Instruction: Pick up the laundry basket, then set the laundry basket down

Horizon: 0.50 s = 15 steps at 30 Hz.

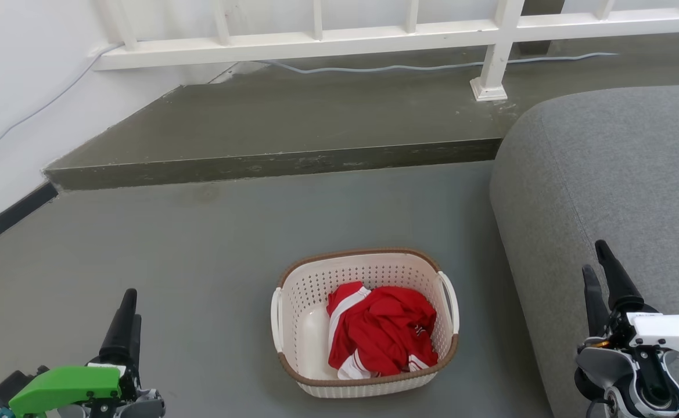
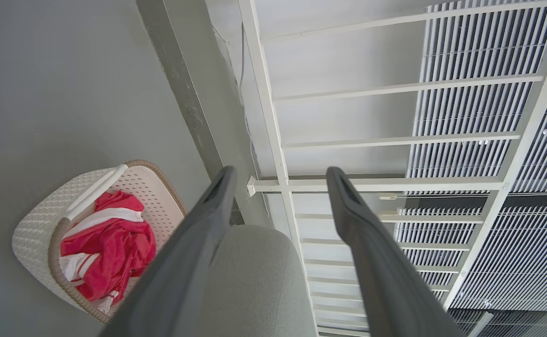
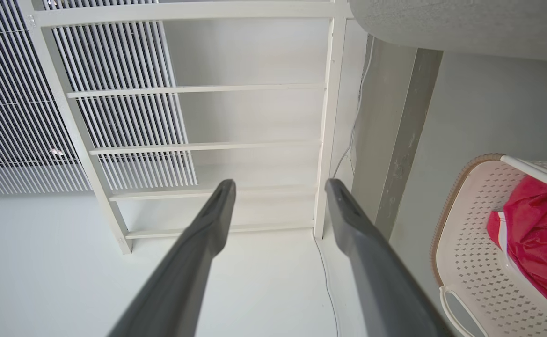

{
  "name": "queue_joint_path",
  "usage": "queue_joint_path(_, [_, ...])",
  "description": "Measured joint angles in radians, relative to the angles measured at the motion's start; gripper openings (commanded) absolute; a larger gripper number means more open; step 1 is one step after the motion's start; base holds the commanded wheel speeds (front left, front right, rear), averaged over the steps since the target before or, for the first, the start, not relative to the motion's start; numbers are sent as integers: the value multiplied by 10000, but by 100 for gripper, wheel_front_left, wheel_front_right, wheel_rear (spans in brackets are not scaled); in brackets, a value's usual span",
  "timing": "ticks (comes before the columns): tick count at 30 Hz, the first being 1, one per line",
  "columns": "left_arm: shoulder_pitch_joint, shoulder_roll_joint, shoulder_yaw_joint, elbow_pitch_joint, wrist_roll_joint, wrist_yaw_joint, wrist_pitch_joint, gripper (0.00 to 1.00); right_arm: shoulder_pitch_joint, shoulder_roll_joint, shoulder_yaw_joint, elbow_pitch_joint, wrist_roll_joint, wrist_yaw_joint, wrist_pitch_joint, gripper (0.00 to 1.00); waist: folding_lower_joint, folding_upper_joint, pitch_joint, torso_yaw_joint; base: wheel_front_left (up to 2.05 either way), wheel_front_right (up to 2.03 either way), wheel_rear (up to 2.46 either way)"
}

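The laundry basket (image 1: 368,273) sits on the grey floor (image 1: 200,261) at near centre, just left of the sofa (image 1: 606,174), with a red garment (image 1: 383,331) inside. The left gripper (image 1: 130,305) and right gripper (image 1: 595,256) flank it, well apart from it, both with jaws apart. I'd bring each gripper inward to its own side's loop handle, then lift both sides evenly.

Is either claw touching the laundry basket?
No, the left claw and right claw both sit clear of the laundry basket on the floor.

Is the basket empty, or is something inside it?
Not empty. The laundry basket stands upright on the floor with a crumpled red-and-white garment inside; some bare bottom shows beside it.
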<state>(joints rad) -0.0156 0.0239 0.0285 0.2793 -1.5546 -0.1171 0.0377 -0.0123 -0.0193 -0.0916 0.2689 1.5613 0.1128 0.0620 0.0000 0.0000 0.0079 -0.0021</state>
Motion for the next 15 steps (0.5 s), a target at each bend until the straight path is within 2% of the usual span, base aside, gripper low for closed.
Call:
queue_joint_path(10, [-11,148,-284,-253,867,-2,-334,100,-6,-213,443,-330,-633,0,-368,100,0,0,30,-4,0,0,0])
queue_joint_path(15, [-14,272,-403,-290,1593,-2,-510,100,-68,-497,779,-529,-1327,2,-573,100,0,0,45,1,0,0,0])
